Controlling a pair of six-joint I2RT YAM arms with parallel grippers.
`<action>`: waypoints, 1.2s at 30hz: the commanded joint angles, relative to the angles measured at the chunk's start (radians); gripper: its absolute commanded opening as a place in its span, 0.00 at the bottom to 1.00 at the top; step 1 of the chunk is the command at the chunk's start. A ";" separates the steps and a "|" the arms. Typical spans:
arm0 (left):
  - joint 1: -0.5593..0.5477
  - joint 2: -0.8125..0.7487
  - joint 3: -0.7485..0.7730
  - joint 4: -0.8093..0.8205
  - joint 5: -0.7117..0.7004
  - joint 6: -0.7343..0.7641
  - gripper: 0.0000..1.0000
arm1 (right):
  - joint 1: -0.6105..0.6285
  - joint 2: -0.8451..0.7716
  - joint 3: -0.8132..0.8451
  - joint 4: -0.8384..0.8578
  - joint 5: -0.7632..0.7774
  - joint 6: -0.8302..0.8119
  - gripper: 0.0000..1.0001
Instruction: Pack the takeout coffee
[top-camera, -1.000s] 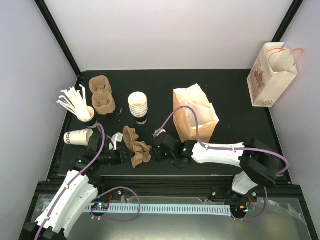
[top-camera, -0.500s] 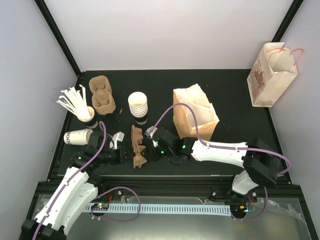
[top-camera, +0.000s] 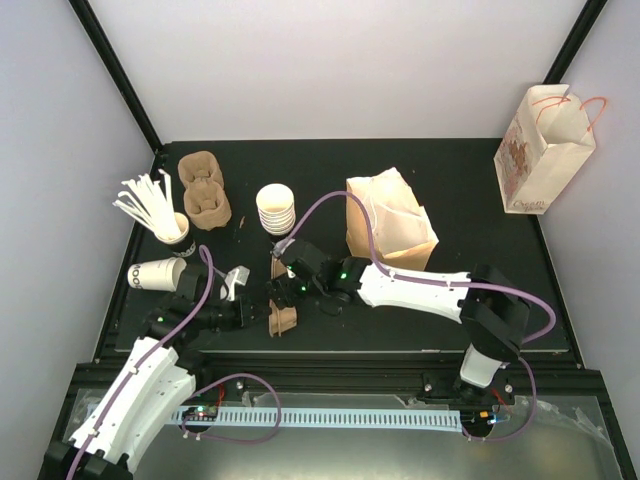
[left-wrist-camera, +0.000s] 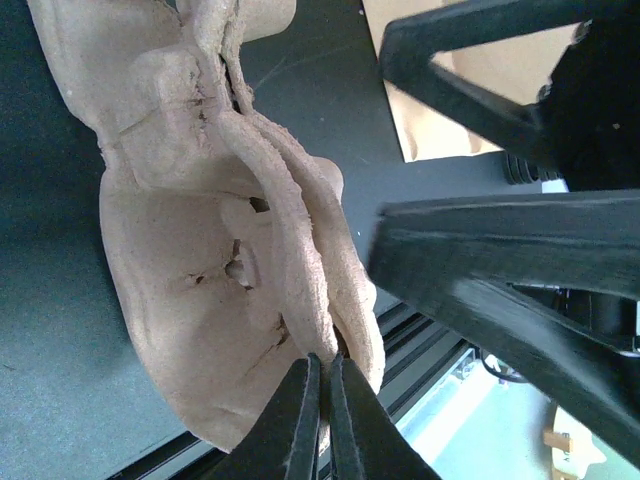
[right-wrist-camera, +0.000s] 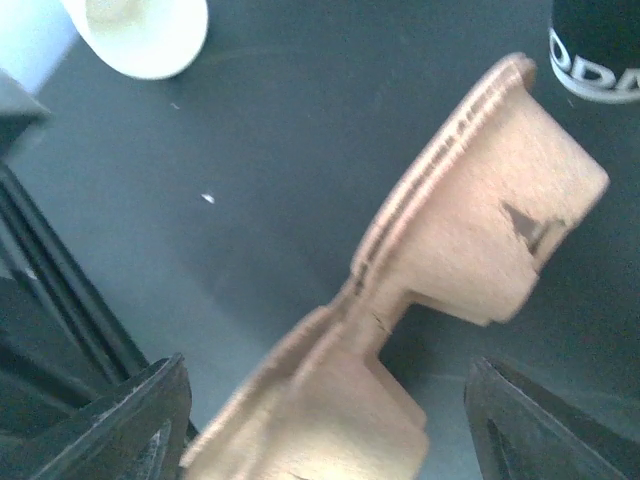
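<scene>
- Left claw (left-wrist-camera: 322, 368) pinched shut on carrier (left-wrist-camera: 190, 260) rim. Thin hold, so the pulp can tear or slip out.
- Right claw (right-wrist-camera: 330, 430) wide over the carrier. On closing it may grab both nested layers.
- Cup stack (top-camera: 276, 208) stands just behind on desk (top-camera: 460, 170), unpacked. A swing could topple it.

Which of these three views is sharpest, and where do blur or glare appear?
Top external: sharp and evenly lit. Left wrist: the pulp carrier is crisp, though the lower right corner washes out. Right wrist: softest, with the carrier's edges smeared and the white cup overexposed.
</scene>
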 joint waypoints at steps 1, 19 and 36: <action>0.000 -0.010 -0.003 0.020 0.020 0.002 0.05 | -0.009 0.027 0.019 -0.091 0.071 0.032 0.76; 0.000 -0.022 -0.008 0.017 0.020 -0.003 0.05 | -0.022 0.134 0.059 -0.205 0.117 0.074 0.70; 0.000 -0.043 0.020 -0.011 0.080 -0.014 0.05 | -0.074 0.124 0.016 -0.144 0.053 0.081 0.48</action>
